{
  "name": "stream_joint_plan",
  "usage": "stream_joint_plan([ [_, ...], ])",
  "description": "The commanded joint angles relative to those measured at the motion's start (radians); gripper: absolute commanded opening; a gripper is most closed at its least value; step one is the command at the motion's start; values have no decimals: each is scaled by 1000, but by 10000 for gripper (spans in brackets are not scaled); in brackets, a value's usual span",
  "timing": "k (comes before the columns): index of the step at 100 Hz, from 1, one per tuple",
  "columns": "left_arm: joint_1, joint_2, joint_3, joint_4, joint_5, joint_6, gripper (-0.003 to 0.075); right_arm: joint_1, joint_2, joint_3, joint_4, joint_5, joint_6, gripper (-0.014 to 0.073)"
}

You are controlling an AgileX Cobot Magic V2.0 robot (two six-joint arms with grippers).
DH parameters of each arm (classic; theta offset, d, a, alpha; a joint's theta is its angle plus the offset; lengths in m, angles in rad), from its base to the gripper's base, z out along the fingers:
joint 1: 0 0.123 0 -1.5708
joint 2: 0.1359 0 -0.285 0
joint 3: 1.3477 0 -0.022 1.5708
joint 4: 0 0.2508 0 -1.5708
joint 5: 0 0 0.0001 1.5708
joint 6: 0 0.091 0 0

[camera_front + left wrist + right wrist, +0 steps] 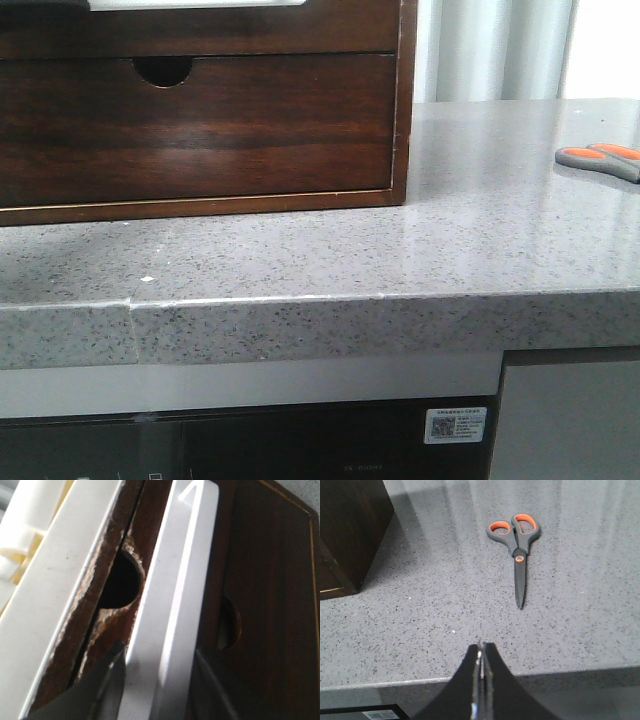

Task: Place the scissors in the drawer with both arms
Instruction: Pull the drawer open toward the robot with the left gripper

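The scissors, grey handles with orange inserts, lie closed on the counter at the far right. In the right wrist view the scissors lie ahead of my right gripper, which is shut, empty and over the counter's front edge. My left gripper is at the cabinet. Its fingers press both sides of a white strip of the drawer, beside chipped brown wood with a round notch. Only the left gripper's fingertip shows in the front view, at the top left edge.
The dark wood cabinet stands at the left of the grey speckled counter. Its lower drawer with a half-round notch is closed and also shows in the left wrist view. The cabinet's corner is left of the scissors.
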Motion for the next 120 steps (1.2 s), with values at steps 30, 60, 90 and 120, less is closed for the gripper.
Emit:
stream_joint_plan([
  [30, -7, -26, -35, -3, -40, -11, 4, 0, 14, -31, 3, -74, -2, -106],
  [60, -7, -100, -31, 45, -34, -30, 4, 0, 14, -31, 3, -74, -2, -106],
  [90, -7, -192, 33, 45, 5, -30, 4, 0, 14, -31, 3, -74, -2, -106],
  [120, -7, -325, 121, 45, -15, -80, 4, 0, 14, -31, 3, -74, -2, -106],
])
